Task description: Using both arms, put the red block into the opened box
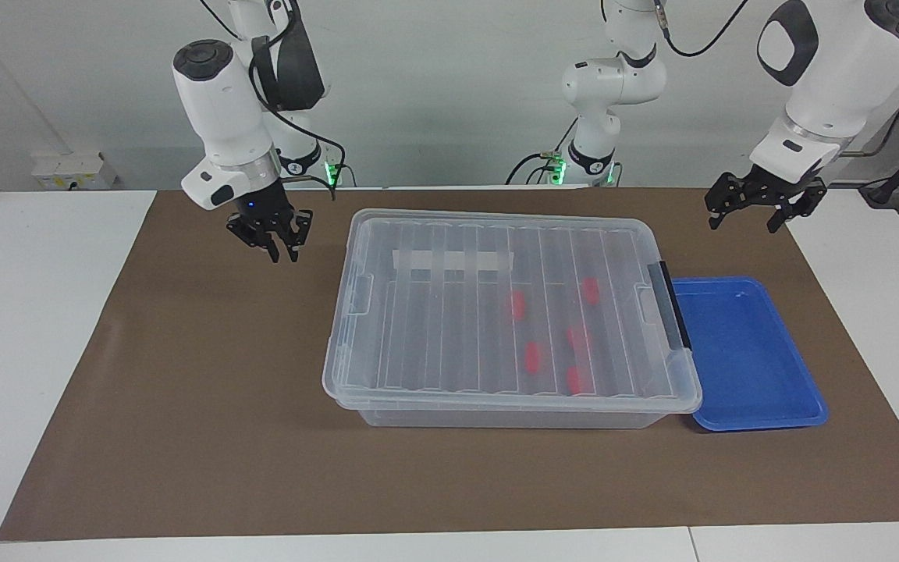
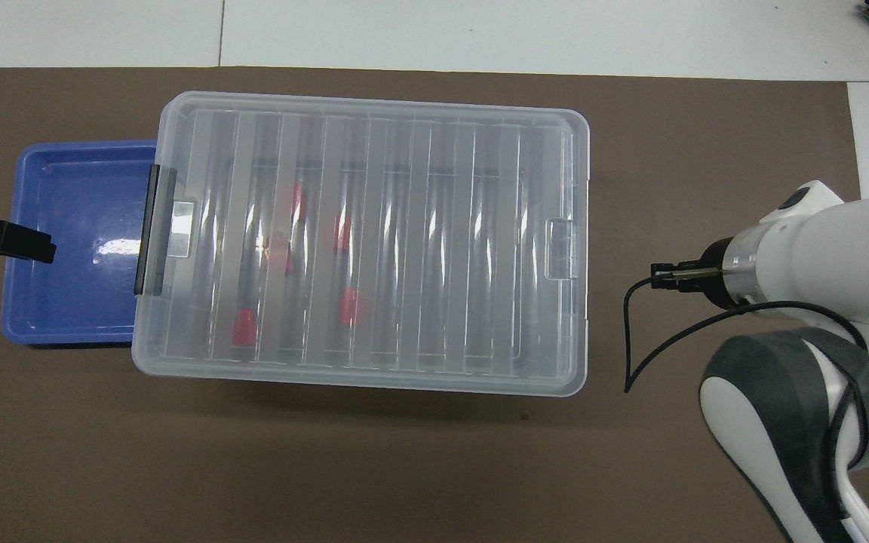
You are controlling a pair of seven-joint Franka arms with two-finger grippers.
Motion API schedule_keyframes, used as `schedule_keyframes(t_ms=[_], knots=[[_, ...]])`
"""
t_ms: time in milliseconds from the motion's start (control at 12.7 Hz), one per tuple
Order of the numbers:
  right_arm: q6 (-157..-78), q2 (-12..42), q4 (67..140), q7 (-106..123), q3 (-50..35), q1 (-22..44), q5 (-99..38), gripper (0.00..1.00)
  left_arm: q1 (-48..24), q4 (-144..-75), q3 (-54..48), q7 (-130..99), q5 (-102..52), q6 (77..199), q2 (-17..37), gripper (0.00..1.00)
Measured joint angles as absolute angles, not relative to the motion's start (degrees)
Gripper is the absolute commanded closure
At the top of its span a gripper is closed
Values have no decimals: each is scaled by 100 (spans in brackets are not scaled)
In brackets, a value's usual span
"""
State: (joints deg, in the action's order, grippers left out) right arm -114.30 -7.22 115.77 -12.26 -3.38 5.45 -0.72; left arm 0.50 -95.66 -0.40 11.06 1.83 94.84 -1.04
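No writing readable; five red blocks (image 1: pixel 517 305) under the box (image 1: pixel 496 312)'s ribbed lid; my left tool (image 1: pixel 758 209) gapes wide, my right tool (image 1: pixel 276 240)'s spread unclear.

red blocks (image 1: pixel 533 356) perhaps five, blurred under lid (image 1: pixel 449 312)

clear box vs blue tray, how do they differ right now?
The box is clear, ribbed-lidded and shut; the blue tray is opaque and has no lid. The box is larger and taller than the tray. Five red blocks show through the box's lid; the tray holds nothing. Both are rectangular, side by side on the brown mat.
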Motion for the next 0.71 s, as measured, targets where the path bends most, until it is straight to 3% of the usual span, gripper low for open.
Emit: schedule_keyframes(t_ms=[393, 707], knots=[[-10224, -392, 10191, -1329, -332, 117, -35, 0, 50, -9566, -38, 1106, 182, 9484, -104, 0], [-9739, -270, 9702, -1336, -331, 27, 79, 0, 50, -9566, -38, 1106, 182, 9484, -104, 0]])
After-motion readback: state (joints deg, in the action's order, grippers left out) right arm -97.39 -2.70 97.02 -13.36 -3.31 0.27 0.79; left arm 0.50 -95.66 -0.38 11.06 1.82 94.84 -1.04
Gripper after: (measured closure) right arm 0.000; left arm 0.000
